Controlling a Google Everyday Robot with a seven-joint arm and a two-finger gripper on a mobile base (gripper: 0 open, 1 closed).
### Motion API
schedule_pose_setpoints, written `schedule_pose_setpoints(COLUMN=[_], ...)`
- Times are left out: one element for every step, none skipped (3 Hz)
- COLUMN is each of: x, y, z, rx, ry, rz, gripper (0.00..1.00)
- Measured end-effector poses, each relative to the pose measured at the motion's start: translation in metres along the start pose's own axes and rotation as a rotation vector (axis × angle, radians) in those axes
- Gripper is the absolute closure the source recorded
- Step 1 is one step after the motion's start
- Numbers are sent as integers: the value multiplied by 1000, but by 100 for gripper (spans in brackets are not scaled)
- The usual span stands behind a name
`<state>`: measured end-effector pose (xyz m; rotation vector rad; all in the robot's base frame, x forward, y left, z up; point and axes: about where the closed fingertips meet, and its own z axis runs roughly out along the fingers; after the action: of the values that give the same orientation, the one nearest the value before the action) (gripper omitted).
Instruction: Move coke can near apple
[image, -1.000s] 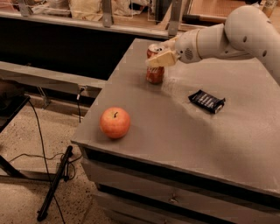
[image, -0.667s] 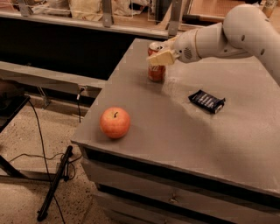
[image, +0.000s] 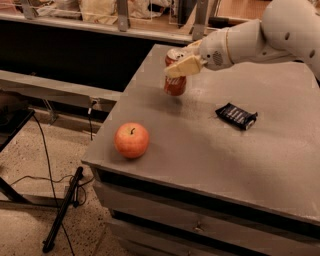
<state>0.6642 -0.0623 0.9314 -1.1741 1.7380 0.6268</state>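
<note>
Coke can (image: 175, 85), upper centre of the frame, has the tool (image: 179, 65) closed around its top. It is likely light, thin-walled and slick, so a mid-body hold looks safer. The apple (image: 132, 140) sits lower left on the counter (image: 210, 160).

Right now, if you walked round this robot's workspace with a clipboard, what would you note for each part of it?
Surface: grey table top, with drawers below its front edge.
Job's things: coke can upright near the far left edge; apple by the front left corner, well apart from the can.
Clutter: dark snack wrapper lying flat, right of the can.
Grippers: gripper reaching in from the right, closed around the can's upper part.
Cables: black cable trailing over the floor left of the table.
Surroundings: speckled floor; black rod slanting by the table's foot.
</note>
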Motion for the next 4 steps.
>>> schedule_pose_setpoints(x=[0,6,5,-12], y=[56,74,73,91], z=[-6,-1,-1,-1], rx=[-87,-122,-120,-173], ry=[-9,-5,-5,-51], rz=[-37,-43,-44,-91], gripper=[100,100,100,100])
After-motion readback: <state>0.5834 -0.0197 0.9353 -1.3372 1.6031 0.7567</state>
